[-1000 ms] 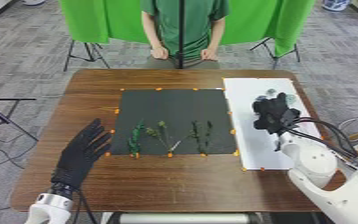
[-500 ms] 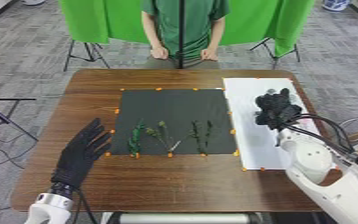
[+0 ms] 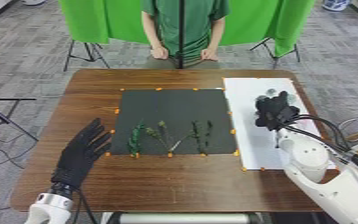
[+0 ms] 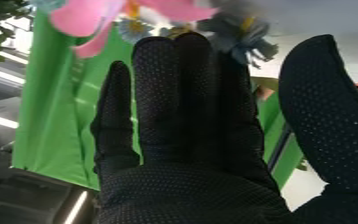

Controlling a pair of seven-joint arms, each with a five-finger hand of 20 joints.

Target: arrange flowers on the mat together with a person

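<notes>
Glossy brown wood-grained desk (image 3: pixel 171 187), matt dark-grey mat (image 3: pixel 168 107), smooth white board (image 3: pixel 260 145), dimpled black fabric glove on the right hand (image 4: pixel 184 192), soft creased green cloth backdrop (image 4: pixel 55 115)

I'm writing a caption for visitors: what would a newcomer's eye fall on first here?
First, probably, the vivid pink petals close to the straight fingers of the black-gloved right hand. Next, the dark square mat on the brown wooden table, with slim green stems on its near half.
</notes>
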